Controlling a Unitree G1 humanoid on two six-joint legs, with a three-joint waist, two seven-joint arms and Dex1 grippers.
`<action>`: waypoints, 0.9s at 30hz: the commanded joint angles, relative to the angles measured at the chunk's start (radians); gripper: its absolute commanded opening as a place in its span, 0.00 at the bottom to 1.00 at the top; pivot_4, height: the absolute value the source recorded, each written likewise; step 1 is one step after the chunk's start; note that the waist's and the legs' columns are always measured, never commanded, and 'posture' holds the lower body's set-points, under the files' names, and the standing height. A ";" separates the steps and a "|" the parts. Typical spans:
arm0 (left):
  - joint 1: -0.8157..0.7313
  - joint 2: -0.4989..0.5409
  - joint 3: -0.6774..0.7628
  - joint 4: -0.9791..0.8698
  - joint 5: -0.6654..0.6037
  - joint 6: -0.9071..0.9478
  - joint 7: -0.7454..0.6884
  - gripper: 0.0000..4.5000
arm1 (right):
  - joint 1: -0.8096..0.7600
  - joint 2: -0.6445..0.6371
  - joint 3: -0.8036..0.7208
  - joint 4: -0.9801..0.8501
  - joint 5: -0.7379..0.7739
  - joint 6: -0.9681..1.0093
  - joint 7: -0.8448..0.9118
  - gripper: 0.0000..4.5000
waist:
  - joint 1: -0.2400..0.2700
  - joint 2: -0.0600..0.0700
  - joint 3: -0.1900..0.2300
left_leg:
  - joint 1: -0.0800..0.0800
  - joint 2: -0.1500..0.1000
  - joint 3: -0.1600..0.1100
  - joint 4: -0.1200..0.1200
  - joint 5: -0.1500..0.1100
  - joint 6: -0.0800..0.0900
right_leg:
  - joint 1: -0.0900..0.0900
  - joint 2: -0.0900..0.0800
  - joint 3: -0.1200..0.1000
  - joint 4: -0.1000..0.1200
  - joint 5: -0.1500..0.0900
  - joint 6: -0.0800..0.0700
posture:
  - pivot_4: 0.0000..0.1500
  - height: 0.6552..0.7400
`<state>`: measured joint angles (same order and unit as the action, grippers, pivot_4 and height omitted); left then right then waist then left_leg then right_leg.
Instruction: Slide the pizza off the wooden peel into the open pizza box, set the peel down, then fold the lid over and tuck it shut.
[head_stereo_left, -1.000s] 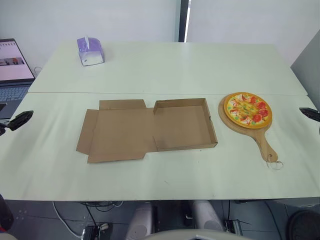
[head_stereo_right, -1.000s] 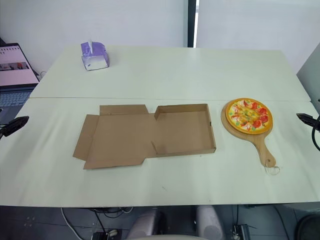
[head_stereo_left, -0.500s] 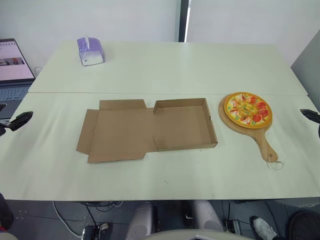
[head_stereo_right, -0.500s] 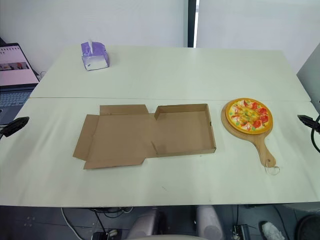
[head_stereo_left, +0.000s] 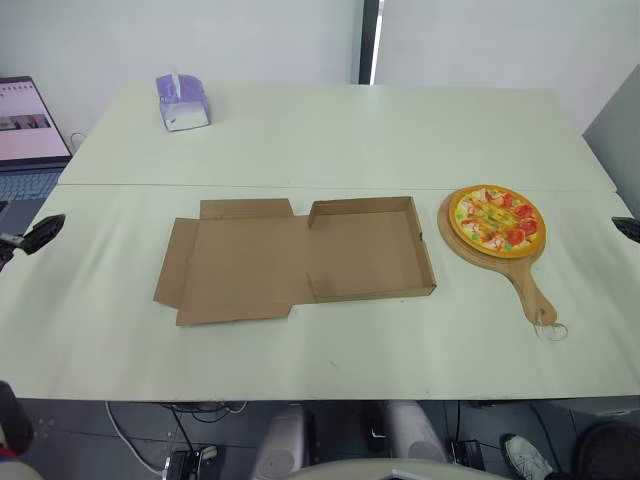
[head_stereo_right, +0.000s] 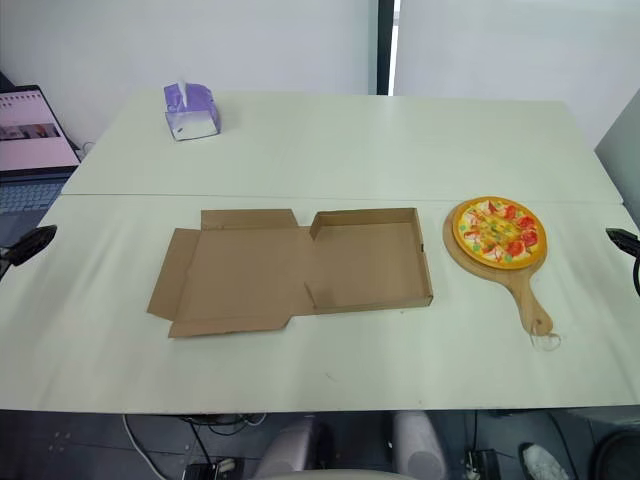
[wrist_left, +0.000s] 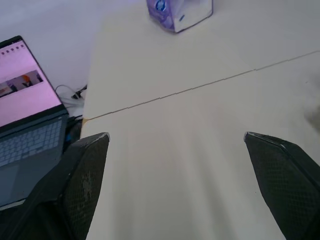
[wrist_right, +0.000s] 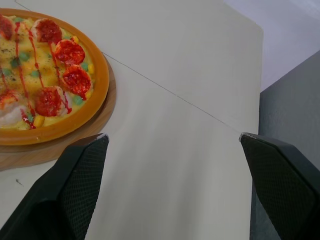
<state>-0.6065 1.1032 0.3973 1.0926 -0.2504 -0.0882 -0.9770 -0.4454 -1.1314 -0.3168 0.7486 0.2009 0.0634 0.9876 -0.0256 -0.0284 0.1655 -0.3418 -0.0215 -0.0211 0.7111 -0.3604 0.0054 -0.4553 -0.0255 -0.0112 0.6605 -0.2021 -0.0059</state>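
A pizza (head_stereo_left: 496, 219) with red and yellow toppings lies on a round wooden peel (head_stereo_left: 525, 283) at the right of the table, handle toward me. The open cardboard pizza box (head_stereo_left: 368, 249) sits mid-table, its flat lid (head_stereo_left: 238, 268) spread to the left. My left gripper (head_stereo_left: 40, 233) hovers at the table's left edge, far from the box; its fingers (wrist_left: 85, 182) stand wide apart, holding nothing. My right gripper (head_stereo_right: 622, 240) is at the right edge, to the right of the pizza (wrist_right: 42, 85), open and empty.
A purple tissue box (head_stereo_left: 181, 101) stands at the far left of the table. A laptop (head_stereo_left: 25, 140) with a lit screen sits off the left side. A seam (head_stereo_left: 330, 187) runs across the table behind the box. A grey panel (wrist_right: 285, 115) stands past the right edge.
Both grippers have drawn slightly outward toward the picture's edges. The box, peel and pizza have not moved.
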 joint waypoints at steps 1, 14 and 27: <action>-0.041 -0.003 0.021 -0.043 -0.040 0.018 -0.035 1.00 | 0.041 -0.014 -0.058 -0.082 0.034 0.030 -0.013 1.00 | 0.000 0.000 0.000 | 0.000 0.000 0.000 0.000 0.000 0.000 | 0.000 0.000 0.000 0.000 0.000 0.000 | 1.00 1.00; -0.148 -0.159 -0.097 -0.425 -0.114 0.230 -0.204 1.00 | 0.433 0.094 -0.219 -0.547 0.171 0.277 -0.033 1.00 | 0.019 0.000 0.000 | -0.001 0.000 -0.002 0.001 0.000 0.000 | 0.001 0.000 0.000 0.000 0.000 0.000 | 1.00 1.00; -0.117 -0.521 -0.507 -1.291 -0.265 0.549 -0.220 1.00 | 0.850 0.323 -0.335 -1.217 0.292 0.625 -0.184 1.00 | 0.021 0.001 -0.001 | -0.002 0.000 -0.003 0.002 0.000 -0.001 | 0.006 0.003 0.002 -0.004 0.000 0.003 | 1.00 1.00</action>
<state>-0.7321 0.5803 -0.0851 -0.1313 -0.5233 0.4732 -1.1908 0.4004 -0.8096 -0.6158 -0.4198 0.4842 0.6770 0.8230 -0.0043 -0.0275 0.1648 -0.3429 -0.0216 -0.0236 0.7125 -0.3600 0.0048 -0.4488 -0.0223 -0.0079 0.6566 -0.2018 -0.0025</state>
